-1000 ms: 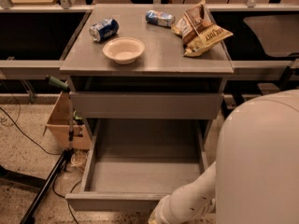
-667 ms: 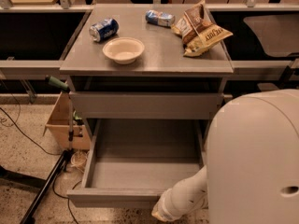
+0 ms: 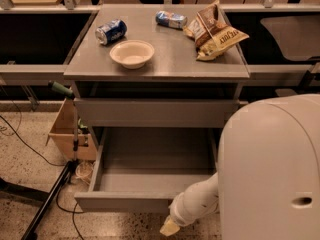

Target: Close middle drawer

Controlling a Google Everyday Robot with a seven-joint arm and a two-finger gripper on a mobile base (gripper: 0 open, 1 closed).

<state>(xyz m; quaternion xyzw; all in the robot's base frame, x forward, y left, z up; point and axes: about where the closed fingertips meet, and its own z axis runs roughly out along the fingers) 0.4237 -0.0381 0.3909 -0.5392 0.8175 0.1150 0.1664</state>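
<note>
The middle drawer is a wide, shallow grey box pulled far out of the cabinet. Its smooth inside holds nothing, and its narrow flat front panel faces me near the bottom of the view. Above it the taller grey drawer front sits flush with the cabinet. My white arm reaches down from my body at the right. My gripper is at the bottom edge, just below and in front of the right part of the drawer's front panel.
The cabinet top holds a blue can, a white bowl, a lying bottle and snack bags. A cardboard box, a black stand leg and cables lie on the floor at left.
My body has come to fill more of the right side of the view. My arm end has stayed at about the same place along the drawer's front panel. The drawer is still pulled out, but a little less than before.
</note>
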